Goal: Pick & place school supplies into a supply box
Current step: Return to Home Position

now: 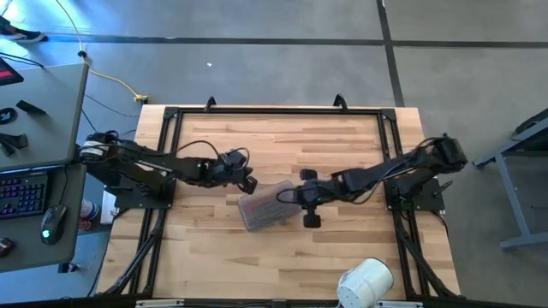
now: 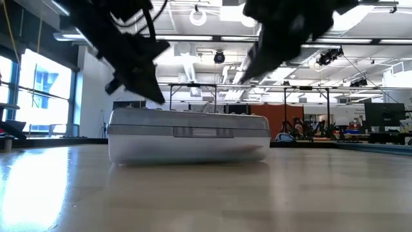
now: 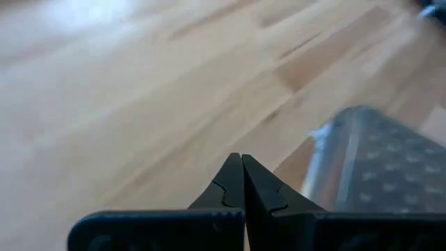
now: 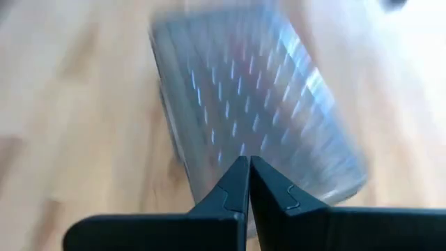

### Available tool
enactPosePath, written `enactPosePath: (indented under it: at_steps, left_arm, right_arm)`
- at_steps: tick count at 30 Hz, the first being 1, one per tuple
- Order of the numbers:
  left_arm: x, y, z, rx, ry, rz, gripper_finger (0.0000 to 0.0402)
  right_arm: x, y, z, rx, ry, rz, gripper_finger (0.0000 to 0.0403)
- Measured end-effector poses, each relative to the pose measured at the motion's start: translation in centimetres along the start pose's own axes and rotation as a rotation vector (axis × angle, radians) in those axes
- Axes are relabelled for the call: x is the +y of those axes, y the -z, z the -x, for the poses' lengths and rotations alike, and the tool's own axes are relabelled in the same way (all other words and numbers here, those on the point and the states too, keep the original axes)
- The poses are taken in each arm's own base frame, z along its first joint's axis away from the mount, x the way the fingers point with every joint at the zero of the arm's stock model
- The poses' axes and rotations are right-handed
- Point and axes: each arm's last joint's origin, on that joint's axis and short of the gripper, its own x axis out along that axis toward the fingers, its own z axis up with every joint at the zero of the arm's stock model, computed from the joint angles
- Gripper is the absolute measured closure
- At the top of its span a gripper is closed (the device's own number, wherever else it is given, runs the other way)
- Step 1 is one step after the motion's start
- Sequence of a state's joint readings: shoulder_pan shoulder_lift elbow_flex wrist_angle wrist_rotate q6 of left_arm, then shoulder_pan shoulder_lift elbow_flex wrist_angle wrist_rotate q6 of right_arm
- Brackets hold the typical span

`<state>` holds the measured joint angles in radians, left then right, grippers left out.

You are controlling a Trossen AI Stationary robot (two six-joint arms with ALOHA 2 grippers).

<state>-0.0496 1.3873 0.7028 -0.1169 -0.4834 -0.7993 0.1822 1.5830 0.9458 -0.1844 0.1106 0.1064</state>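
The supply box (image 1: 267,208) lies slantwise in the middle of the table, flat on its bottom, with its ribbed greyish lid (image 4: 251,90) closed. The low view shows the supply box (image 2: 190,136) side on. The school supplies show only faintly. My left gripper (image 1: 251,183) is shut and hangs above the table just beyond the box's far left corner; its wrist view shows my left gripper (image 3: 242,159) over bare wood beside the box (image 3: 380,167). My right gripper (image 1: 285,196) is shut and hovers over the lid's right part, seen as my right gripper (image 4: 249,160) above the lid.
A fat white roll (image 1: 366,282) stands at the table's near right corner. Black frame rails (image 1: 274,110) run along the far edge and both sides. A desk with a keyboard (image 1: 21,192) stands off the table's left. Bare wood lies near and far of the box.
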Motion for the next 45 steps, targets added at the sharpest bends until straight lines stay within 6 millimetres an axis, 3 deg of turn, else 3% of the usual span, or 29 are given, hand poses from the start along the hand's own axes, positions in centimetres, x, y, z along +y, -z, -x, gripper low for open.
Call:
enactPosePath:
  at_steps: [4,7,10,13,16,18,20,23,25,30,36,45]
  left_arm:
    - [0.1,-2.1,3.1,-0.019,-0.017,-0.118,0.038]
    - [1.2,-4.1,6.7,-0.093,-0.104,-0.142,0.038]
    - [3.2,-5.2,10.5,-0.149,-0.136,-0.131,0.038]
    - [5.8,-5.2,14.1,-0.161,-0.125,-0.125,0.038]
    - [8.4,-3.9,16.5,-0.142,-0.056,-0.174,0.038]
    - [9.3,-2.8,17.0,-0.18,0.09,-0.167,0.038]
    - [9.4,-1.7,16.8,-0.286,0.319,-0.174,0.038]
    - [9.1,0.4,15.7,-0.503,0.672,-0.354,0.038]
    - [9.3,2.0,14.8,-0.62,0.812,-0.467,0.038]
    - [11.0,4.6,12.8,-0.719,0.757,-0.446,0.038]
    - [11.3,4.7,12.9,-0.77,0.736,-0.503,0.038]
    - [11.4,6.2,11.1,-0.695,0.751,-0.454,0.038]
  right_arm:
    - [-0.4,-1.9,5.2,-0.151,-0.031,0.057,0.0403]
    - [-0.9,-2.1,10.1,-0.234,-0.027,0.087,0.0403]
    - [-1.7,-0.7,15.0,-0.287,0.007,0.091,0.0403]
    - [-2.4,2.8,17.5,-0.358,0.035,0.061,0.0403]
    - [-2.8,6.9,18.0,-0.479,-0.043,0.015,0.0403]
    - [-2.8,9.4,17.6,-0.585,-0.104,-0.014,0.0403]
    - [-2.9,11.4,17.2,-0.713,-0.141,-0.021,0.0403]
    - [-3.0,13.8,16.5,-0.83,-0.169,0.005,0.0403]
    - [-3.1,15.0,16.3,-0.868,-0.179,0.001,0.0403]
    - [-3.3,16.5,16.5,-0.893,-0.187,-0.014,0.0403]
    - [-3.3,16.2,17.2,-0.863,-0.209,-0.002,0.0403]
    - [-3.1,17.2,15.1,-0.829,-0.244,-0.077,0.0403]
